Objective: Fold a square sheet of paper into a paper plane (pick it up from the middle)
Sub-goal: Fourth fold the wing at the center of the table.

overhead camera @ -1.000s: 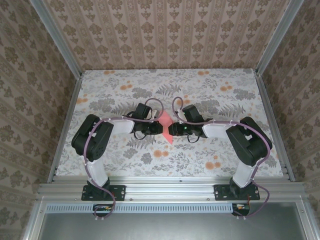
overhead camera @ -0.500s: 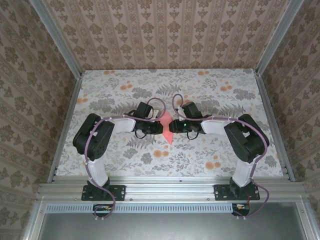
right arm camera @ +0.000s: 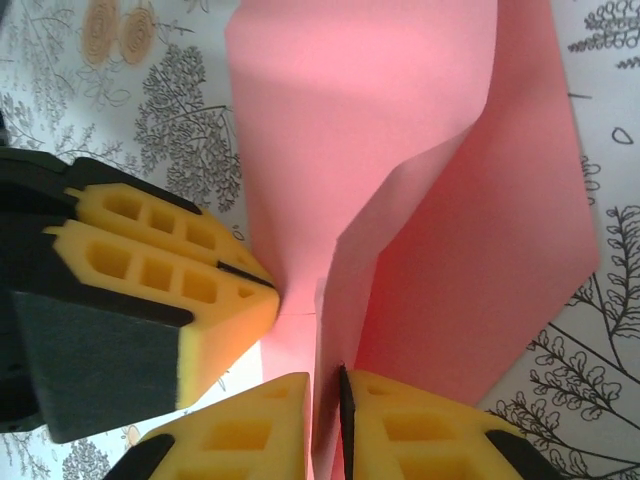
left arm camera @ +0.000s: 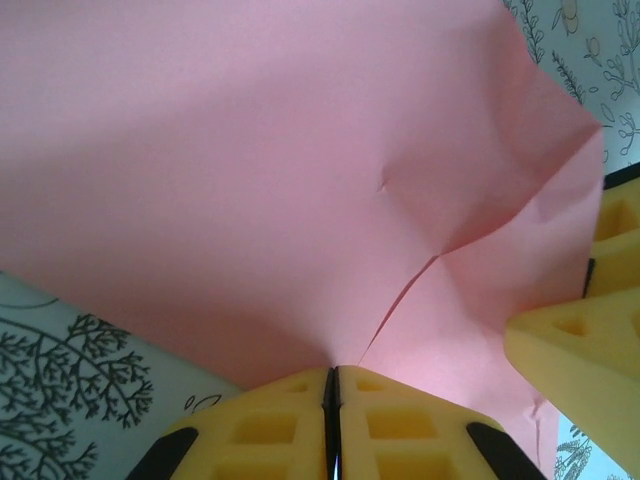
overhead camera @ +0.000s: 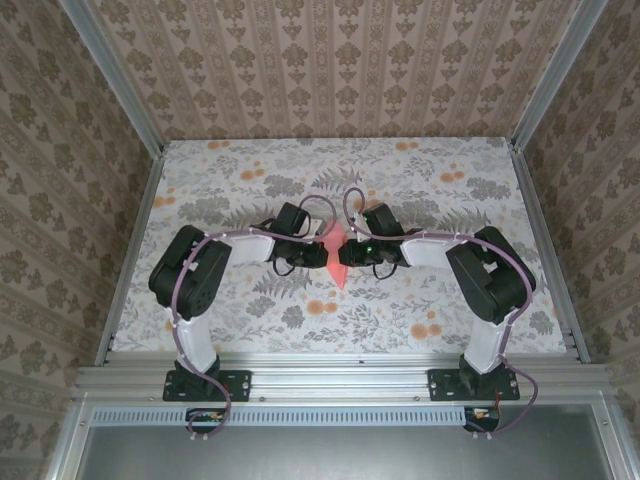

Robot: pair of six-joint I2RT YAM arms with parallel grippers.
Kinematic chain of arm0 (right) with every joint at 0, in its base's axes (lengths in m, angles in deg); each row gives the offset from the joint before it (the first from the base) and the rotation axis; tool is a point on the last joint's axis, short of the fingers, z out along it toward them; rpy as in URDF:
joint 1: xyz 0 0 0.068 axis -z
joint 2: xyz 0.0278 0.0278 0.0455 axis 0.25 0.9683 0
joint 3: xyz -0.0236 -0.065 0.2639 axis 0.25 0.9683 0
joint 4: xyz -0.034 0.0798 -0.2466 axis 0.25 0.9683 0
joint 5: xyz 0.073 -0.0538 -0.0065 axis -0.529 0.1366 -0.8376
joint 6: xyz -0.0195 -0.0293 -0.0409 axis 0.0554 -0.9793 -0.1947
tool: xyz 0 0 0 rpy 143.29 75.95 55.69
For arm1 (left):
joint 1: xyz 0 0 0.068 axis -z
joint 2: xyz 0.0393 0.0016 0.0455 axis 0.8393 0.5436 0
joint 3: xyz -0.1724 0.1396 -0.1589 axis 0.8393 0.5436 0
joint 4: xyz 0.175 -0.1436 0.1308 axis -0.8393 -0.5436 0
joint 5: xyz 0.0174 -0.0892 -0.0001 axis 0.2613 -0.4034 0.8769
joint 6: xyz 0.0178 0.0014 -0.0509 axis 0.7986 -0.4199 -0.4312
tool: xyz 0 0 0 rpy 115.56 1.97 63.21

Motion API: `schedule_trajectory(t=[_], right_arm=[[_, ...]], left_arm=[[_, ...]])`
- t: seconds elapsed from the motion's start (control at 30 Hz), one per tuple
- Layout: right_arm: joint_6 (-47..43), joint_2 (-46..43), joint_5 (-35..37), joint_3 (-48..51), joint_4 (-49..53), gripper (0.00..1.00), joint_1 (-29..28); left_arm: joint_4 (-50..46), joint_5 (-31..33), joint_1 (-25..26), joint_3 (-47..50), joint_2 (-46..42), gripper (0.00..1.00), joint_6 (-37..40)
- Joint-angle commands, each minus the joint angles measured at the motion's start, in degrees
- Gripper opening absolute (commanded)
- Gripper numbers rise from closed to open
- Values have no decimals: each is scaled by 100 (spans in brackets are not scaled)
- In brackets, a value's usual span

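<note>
The coral-pink sheet of paper [overhead camera: 336,262] is held up at the table's middle, bent into folds with a point toward the near side. My left gripper [overhead camera: 323,254] is shut on its left edge; in the left wrist view the paper [left arm camera: 300,150] spreads out creased from the closed yellow fingertips of the left gripper [left arm camera: 331,372]. My right gripper [overhead camera: 345,254] is still partly open on the opposite side; its wrist view has a folded flap of the paper [right arm camera: 420,200] standing between the parted tips of the right gripper [right arm camera: 325,380]. The two grippers nearly touch: the left fingers [right arm camera: 170,270] sit close beside the right ones.
The floral tablecloth [overhead camera: 450,190] covers the table, with small orange flower prints [overhead camera: 322,308] near the front. Aluminium rails [overhead camera: 340,378] run along the near edge and sides, and patterned walls enclose the space.
Both grippers and the paper between them have hardly moved.
</note>
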State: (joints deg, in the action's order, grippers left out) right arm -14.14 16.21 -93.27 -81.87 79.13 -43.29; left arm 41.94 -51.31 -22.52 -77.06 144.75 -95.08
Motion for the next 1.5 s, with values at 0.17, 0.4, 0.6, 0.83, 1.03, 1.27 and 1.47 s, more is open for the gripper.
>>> schedule_trajectory(t=[0.17,0.4,0.6,0.83,1.03,1.27,1.47], right_arm=[[-128,-448,217,-12,224,20,-80],[-38,-238,-56,-103,162,10,-98],[216,-15,-371,-178,-113,8,-98],[536,225,-582,-164,-493,7,-103],[765,372,-666,-177,-776,6,-104],[820,454,-710,-90,-849,6,-100],[918,574,-779,-84,-975,6,-100]], left_arm=[[-389,504,105,84,615,9,295],[-338,398,96,47,666,9,274],[-320,364,81,58,678,8,265],[-254,336,63,129,682,8,235],[-97,264,45,239,682,7,150],[207,-31,-118,412,581,7,-36],[638,-460,-306,563,522,4,-318]])
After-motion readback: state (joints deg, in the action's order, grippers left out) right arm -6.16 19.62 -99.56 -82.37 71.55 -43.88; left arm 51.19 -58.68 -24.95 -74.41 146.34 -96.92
